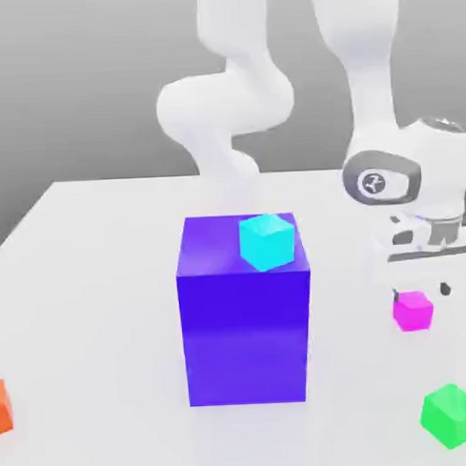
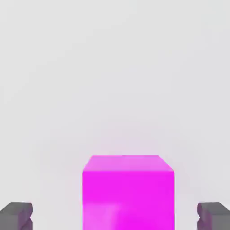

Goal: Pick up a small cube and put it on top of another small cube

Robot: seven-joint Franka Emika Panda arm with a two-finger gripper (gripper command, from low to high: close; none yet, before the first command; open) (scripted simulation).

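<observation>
Green cube (image 1: 452, 416) nearest, exterior view's right. Big blue-purple block (image 1: 245, 322) on pale table (image 1: 107, 309). Gripper (image 1: 421, 292) wide open, empty. Cyan cube (image 1: 267, 242) atop block. Small magenta-pink cube (image 1: 413, 311) on table, near gripper, apart from both fingertips (image 2: 19, 216).

We see bright, even light over pale worktop (image 1: 115, 280); far background grey, darkening downward. Soft sheen near top of blue block's (image 1: 245, 336) front face. Faint pink tint on pale surface around magenta cube (image 2: 128, 197), hand view.
</observation>
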